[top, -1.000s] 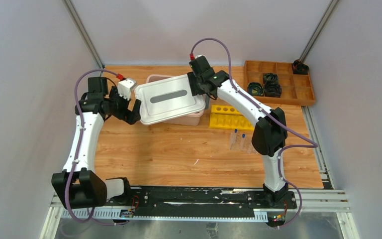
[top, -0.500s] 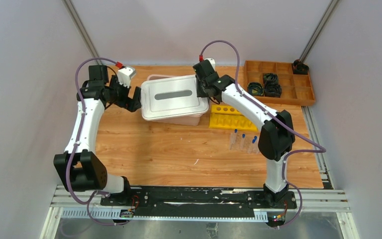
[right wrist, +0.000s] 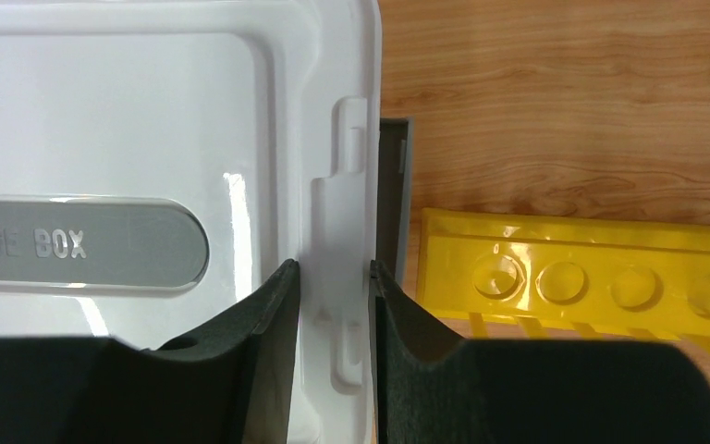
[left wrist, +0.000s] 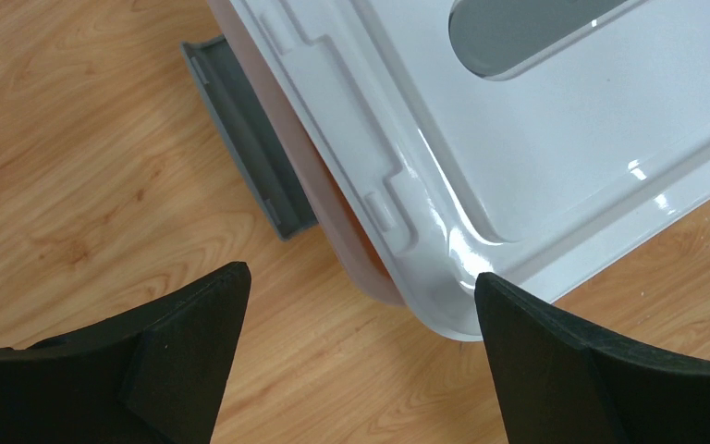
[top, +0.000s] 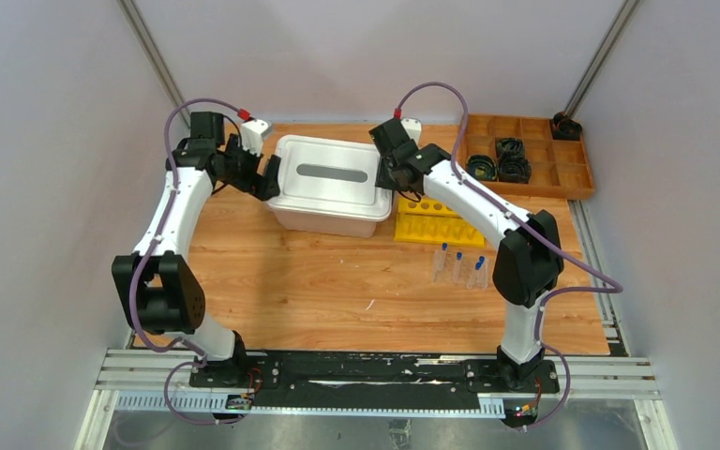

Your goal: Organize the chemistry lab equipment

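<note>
A white storage box lid (top: 328, 173) lies level on its translucent box (top: 323, 217). My right gripper (top: 389, 178) is shut on the lid's right rim, as the right wrist view shows (right wrist: 333, 266). My left gripper (top: 267, 178) is open and empty just off the lid's left corner (left wrist: 361, 275). The yellow six-hole tube rack (top: 431, 220) lies right of the box and shows in the right wrist view (right wrist: 592, 277). Four small clear tubes with blue caps (top: 457, 264) stand in front of it. Beaker, funnel and rod are out of view.
A brown wooden compartment tray (top: 562, 169) holding black ring parts (top: 511, 159) sits at the back right. Grey latches hang open on the box's left side (left wrist: 245, 139) and right side (right wrist: 390, 194). Grey walls close in the sides and back.
The lid has moved right and back and gone from tilted to level on the box. The left arm moved back with it. My left gripper now stands open beside the lid's corner.
</note>
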Robot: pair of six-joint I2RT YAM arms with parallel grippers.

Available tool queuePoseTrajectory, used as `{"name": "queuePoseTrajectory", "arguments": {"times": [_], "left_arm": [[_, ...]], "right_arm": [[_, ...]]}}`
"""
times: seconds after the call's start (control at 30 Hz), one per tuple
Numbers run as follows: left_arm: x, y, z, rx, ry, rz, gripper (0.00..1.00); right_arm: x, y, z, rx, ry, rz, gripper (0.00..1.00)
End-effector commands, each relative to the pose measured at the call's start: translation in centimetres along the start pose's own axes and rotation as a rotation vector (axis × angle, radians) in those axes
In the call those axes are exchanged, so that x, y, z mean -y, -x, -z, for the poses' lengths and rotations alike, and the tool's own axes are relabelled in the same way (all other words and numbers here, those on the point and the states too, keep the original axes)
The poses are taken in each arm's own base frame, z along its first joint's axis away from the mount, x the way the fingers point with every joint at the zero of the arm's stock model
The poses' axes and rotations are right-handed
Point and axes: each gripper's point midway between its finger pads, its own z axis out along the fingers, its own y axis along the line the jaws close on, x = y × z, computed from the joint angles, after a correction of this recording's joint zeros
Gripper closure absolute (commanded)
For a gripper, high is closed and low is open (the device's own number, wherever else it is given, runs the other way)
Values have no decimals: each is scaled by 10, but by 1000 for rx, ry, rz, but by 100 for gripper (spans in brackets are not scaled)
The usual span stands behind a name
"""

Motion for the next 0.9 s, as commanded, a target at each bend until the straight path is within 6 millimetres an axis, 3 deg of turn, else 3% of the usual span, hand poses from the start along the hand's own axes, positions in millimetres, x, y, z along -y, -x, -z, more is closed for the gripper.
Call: {"name": "queuePoseTrajectory", "arguments": {"times": [0.0, 0.37, 0.57, 0.7, 0.87], "left_arm": [[-14, 21, -8, 29, 46, -29, 4], [-40, 20, -27, 1, 133, -52, 9], [-51, 28, -31, 8, 168, -58, 12], [-54, 34, -34, 21, 167, -47, 12], [-54, 38, -42, 26, 159, -39, 13]], "right_arm": [[-4, -19, 16, -74, 15, -56, 75], [-28, -5, 49, -39, 136, -67, 69], [-31, 5, 64, -3, 178, -55, 63], [-27, 6, 60, 6, 164, -46, 61], [-21, 3, 38, -28, 140, -41, 60]]}}
